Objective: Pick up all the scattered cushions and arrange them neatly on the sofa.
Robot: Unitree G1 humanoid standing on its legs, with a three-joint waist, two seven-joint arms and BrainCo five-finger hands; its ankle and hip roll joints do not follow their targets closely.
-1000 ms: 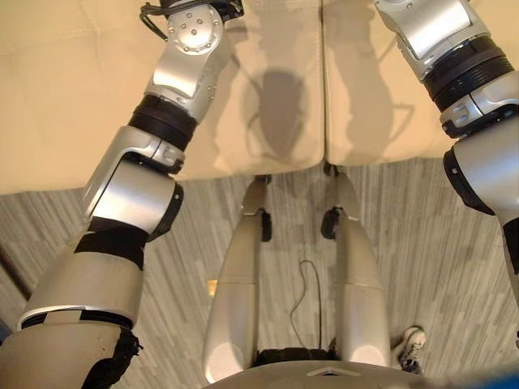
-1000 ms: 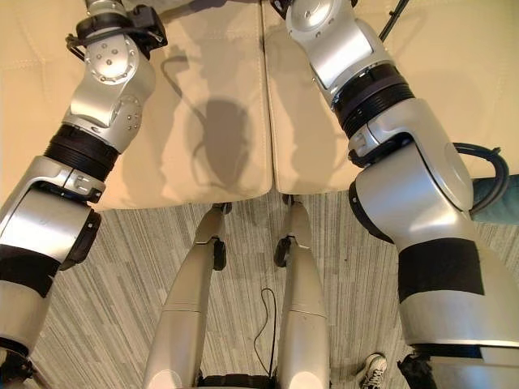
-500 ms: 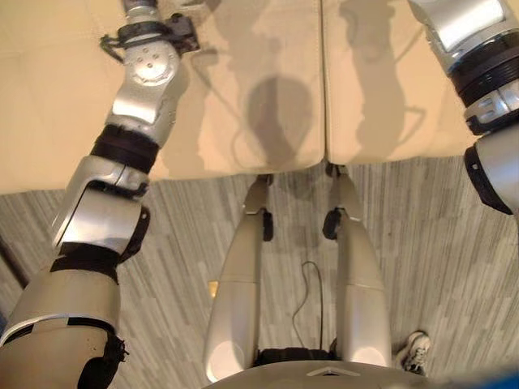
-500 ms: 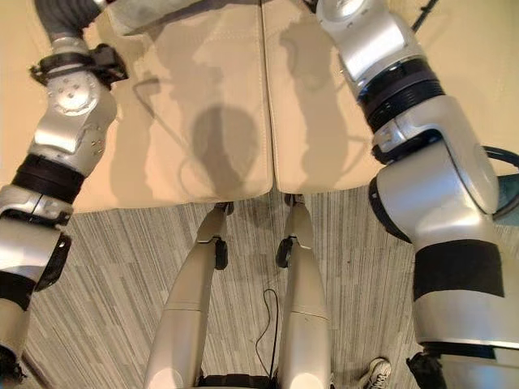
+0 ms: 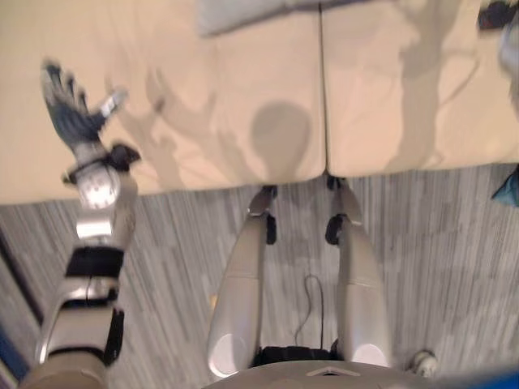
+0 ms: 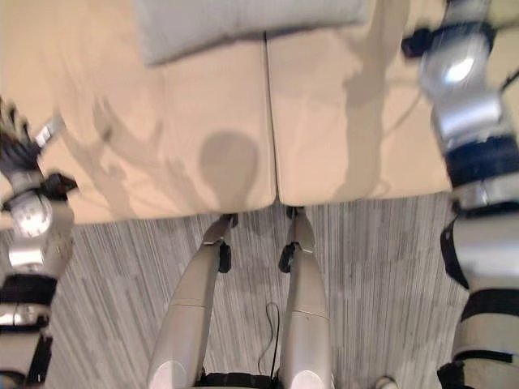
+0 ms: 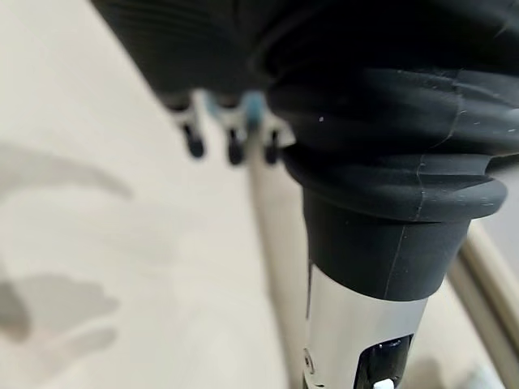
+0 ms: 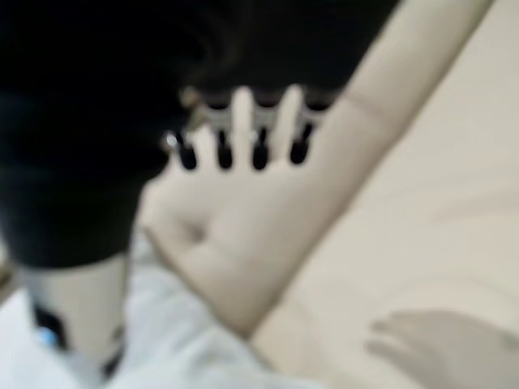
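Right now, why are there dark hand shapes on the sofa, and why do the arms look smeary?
In the left eye view, the open left hand casts a spread-finger shadow on the sofa, and light from above adds a round shadow by the seam. In the right eye view, the arms look smeared by motion blur. In the right wrist view, the right hand is out of focus.

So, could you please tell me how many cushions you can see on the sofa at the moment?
1. A grey cushion lies at the back of the beige sofa, across the seam between its two seat pads. Others may lie outside the views.
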